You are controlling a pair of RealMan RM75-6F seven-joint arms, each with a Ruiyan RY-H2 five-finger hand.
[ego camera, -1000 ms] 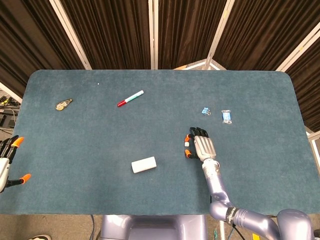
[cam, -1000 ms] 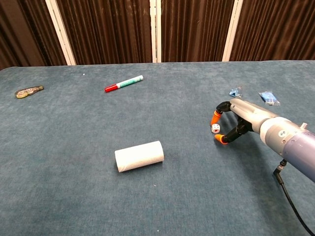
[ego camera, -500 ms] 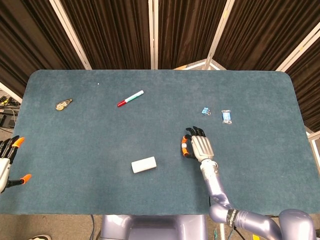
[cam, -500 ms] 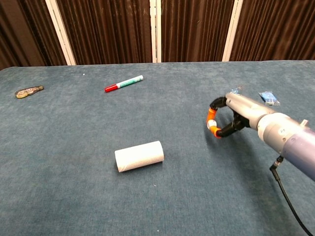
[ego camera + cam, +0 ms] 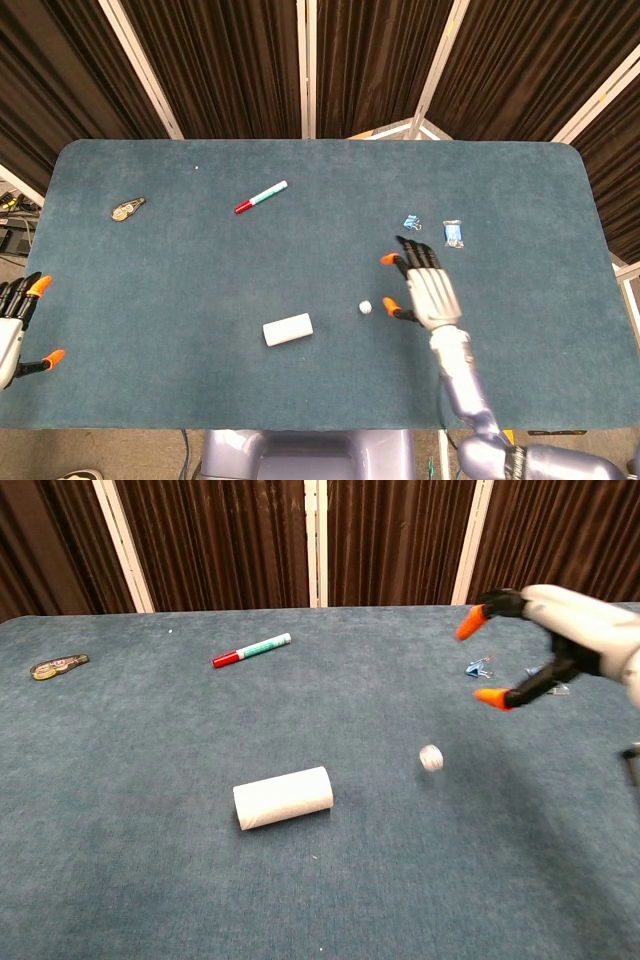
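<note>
At the far left edge of the head view, the left hand [image 5: 14,325] is seen over the edge of the blue-grey felt-covered desk [image 5: 180,290], its orange-tipped fingers [image 5: 38,285] spread apart with nothing held. On the left part of the desk a small flat brass-coloured key-shaped trinket [image 5: 127,208] is found, well apart from everything else. Further right and toward the back, a white marker pen with a red cap and green label [image 5: 261,197] is laid at a slant. Nearer the front, a short white paper roll [image 5: 288,329] is lying on its side. To its right, a small white die-like cube [image 5: 366,307] is seen on the cloth, blurred in the chest view [image 5: 431,757], so its faces cannot be read. Just to the right of it, the right hand [image 5: 428,288] is raised above the desk, its fingers [image 5: 472,622] spread wide and nothing gripped; the cube is not touched by it. Behind the right hand, a small blue binder clip [image 5: 411,222] and, beside it, a small blue-and-clear packet [image 5: 454,233] are lying close together near the desk's right rear.
</note>
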